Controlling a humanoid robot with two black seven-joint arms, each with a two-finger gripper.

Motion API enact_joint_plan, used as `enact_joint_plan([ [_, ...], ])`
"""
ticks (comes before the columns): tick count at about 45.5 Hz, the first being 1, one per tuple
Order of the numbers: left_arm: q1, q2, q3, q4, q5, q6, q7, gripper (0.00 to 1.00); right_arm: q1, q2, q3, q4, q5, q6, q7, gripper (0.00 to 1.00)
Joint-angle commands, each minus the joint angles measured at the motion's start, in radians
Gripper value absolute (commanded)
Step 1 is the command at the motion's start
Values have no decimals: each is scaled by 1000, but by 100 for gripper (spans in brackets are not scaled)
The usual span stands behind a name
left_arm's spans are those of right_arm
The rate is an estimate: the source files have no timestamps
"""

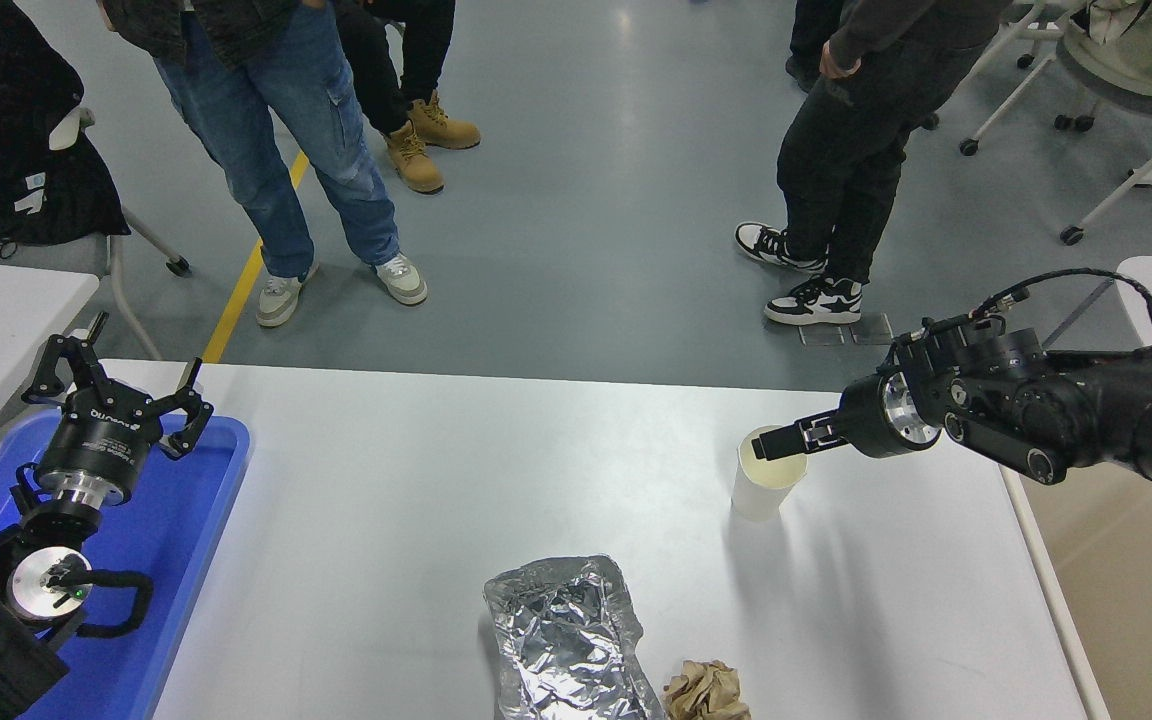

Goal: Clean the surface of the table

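1. The right gripper (771,447) reaches from the right to the rim of the white paper cup (765,478), standing right of centre on the table surface (416,480); whether its jaws are apart I cannot tell.
2. Pinch the rim gently; the thin wall probably crushes.
3. Lift straight, then carry right to the beige bin (1126,590).
4. The left gripper (116,385) is parked, jaws apart, over the blue tray (176,540).

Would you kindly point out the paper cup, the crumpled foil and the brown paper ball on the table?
paper cup (758,492): head view, on its white outer wall.
crumpled foil (564,634): head view, on the middle of the sheet.
brown paper ball (704,692): head view, on its crumpled top.
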State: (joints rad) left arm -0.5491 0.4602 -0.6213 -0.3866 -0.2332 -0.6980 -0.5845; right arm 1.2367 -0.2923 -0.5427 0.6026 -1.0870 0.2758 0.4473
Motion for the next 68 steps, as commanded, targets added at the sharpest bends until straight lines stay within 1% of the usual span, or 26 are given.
enact_joint_plan([
  [1, 0, 0, 0, 0, 0, 0, 0, 100, -28, 21, -39, -73, 1, -23, 4, 83],
  [9, 0, 0, 0, 0, 0, 0, 0, 100, -39, 32, -51, -83, 3, -40, 4, 81],
  [14, 0, 0, 0, 0, 0, 0, 0, 100, -43, 35, -51, -83, 3, -43, 4, 74],
  [15, 0, 0, 0, 0, 0, 0, 0, 100, -43, 35, -51, -81, 3, -44, 5, 72],
  [20, 0, 0, 0, 0, 0, 0, 0, 100, -45, 35, -53, -81, 3, -47, 5, 52],
  [25, 0, 0, 0, 0, 0, 0, 0, 100, -45, 36, -54, -81, 1, -47, 7, 36],
  [30, 0, 0, 0, 0, 0, 0, 0, 100, -49, 36, -54, -81, 1, -47, 7, 24],
  [35, 0, 0, 0, 0, 0, 0, 0, 100, -51, 35, -54, -81, 1, -47, 10, 23],
  [38, 0, 0, 0, 0, 0, 0, 0, 100, -49, 35, -54, -80, -1, -47, 11, 11],
  [42, 0, 0, 0, 0, 0, 0, 0, 100, -48, 35, -69, -80, -1, -47, 24, 0],
  [48, 0, 0, 0, 0, 0, 0, 0, 100, -45, 35, -97, -81, 1, -47, 36, 0],
  [65, 0, 0, 0, 0, 0, 0, 0, 100, -33, 35, -83, -83, 10, -55, 39, 0],
  [68, 0, 0, 0, 0, 0, 0, 0, 100, -25, 33, -80, -83, 15, -55, 51, 0],
])
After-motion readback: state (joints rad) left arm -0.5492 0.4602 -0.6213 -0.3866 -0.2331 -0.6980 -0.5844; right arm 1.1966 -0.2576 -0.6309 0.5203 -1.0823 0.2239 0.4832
